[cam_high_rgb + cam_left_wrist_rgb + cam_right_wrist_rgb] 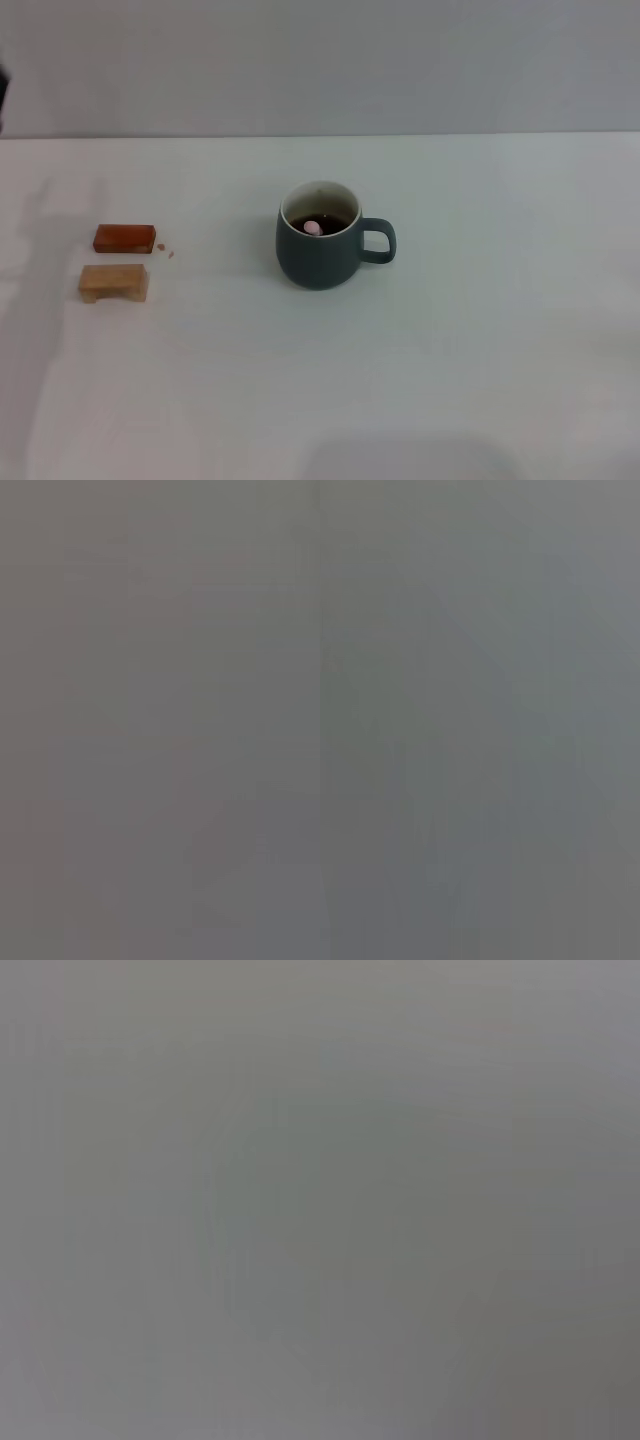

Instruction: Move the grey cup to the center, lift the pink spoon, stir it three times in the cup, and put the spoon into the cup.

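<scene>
The grey cup stands upright near the middle of the white table, its loop handle pointing right. Dark liquid fills it, and the pale pink end of the pink spoon pokes out of the liquid; the spoon's remaining length is hidden inside the cup. Neither gripper appears in the head view. Both wrist views show only a blank grey surface.
A red-brown block and a tan wooden block lie at the table's left side, with small crumbs beside them. A grey wall rises behind the table's far edge.
</scene>
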Controlling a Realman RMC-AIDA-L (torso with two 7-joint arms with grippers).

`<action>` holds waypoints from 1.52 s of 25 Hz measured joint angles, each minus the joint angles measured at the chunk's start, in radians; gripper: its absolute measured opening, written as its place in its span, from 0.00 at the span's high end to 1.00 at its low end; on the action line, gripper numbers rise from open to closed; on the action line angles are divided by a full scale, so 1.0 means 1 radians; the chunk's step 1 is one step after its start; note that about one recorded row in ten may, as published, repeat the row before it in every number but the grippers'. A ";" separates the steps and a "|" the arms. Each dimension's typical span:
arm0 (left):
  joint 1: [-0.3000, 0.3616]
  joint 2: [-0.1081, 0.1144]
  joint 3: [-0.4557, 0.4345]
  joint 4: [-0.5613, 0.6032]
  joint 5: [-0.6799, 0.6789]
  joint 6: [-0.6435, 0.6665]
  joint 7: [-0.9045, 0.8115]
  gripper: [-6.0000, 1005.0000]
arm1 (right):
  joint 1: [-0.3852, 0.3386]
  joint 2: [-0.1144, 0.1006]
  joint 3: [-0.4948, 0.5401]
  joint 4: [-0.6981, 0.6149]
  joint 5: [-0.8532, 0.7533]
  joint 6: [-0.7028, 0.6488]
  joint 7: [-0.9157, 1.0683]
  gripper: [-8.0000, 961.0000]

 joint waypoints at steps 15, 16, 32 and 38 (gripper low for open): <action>-0.030 -0.003 -0.090 0.209 -0.016 0.055 -0.014 0.31 | 0.014 -0.004 0.002 -0.001 0.001 0.000 0.000 0.99; -0.030 -0.003 -0.090 0.209 -0.016 0.055 -0.014 0.31 | 0.015 -0.004 0.002 -0.002 0.001 0.000 0.000 0.99; -0.029 -0.003 -0.081 0.224 -0.015 0.055 -0.033 0.31 | 0.022 -0.007 0.002 -0.002 0.001 0.000 -0.002 0.99; -0.032 -0.003 -0.081 0.229 -0.015 0.055 -0.031 0.31 | 0.020 -0.006 0.002 -0.002 0.001 -0.009 -0.002 0.99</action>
